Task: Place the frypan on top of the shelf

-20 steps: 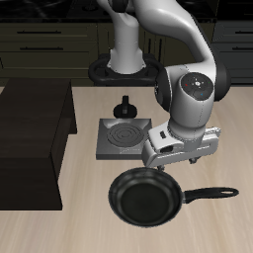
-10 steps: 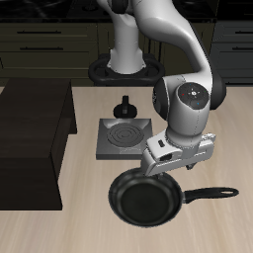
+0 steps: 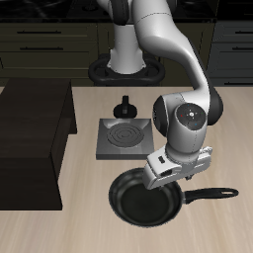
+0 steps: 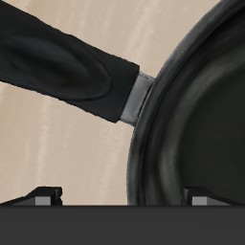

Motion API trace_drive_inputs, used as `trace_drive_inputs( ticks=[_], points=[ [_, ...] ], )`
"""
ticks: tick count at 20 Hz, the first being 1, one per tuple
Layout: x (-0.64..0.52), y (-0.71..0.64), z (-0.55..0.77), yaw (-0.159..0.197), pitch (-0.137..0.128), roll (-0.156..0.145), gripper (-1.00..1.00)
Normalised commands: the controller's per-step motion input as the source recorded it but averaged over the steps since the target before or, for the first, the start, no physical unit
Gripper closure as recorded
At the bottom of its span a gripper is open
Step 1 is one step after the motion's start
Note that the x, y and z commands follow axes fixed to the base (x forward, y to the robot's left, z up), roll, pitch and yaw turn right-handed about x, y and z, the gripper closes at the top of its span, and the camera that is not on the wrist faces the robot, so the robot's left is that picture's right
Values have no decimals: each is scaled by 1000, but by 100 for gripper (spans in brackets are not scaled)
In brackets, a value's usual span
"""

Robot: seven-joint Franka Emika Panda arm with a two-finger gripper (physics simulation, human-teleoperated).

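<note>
— Jaws: are they gripping anything?
— Hard to tell; the gripper (image 3: 166, 181) is hovering over the frypan (image 3: 145, 200), its fingertips hidden.
— Where is the pan lying?
— Lower centre of the exterior frame, on the table (image 3: 89, 222); the shelf (image 3: 35, 119) is sitting at middle left.

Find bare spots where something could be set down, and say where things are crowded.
Free: the flat top of the shelf, and the bare table between shelf and frypan along the front edge. Crowded: around the stove plate, where the gripper hangs over the frypan.
</note>
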Motion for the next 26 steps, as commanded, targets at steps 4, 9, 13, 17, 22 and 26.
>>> trace_drive_inputs(
  ticks=[4, 9, 13, 17, 22, 26],
  points=[
    [31, -46, -263, 10, 39, -27, -100],
    [101, -228, -531, -14, 126, -54, 100],
    [-11, -272, -285, -24, 68, -4, 100],
    [-20, -321, 55, -20, -2, -31, 100],
    [-95, -323, 391, -41, -37, -14, 100],
    [-203, -97, 462, 62, -101, 10, 100]
  ],
)
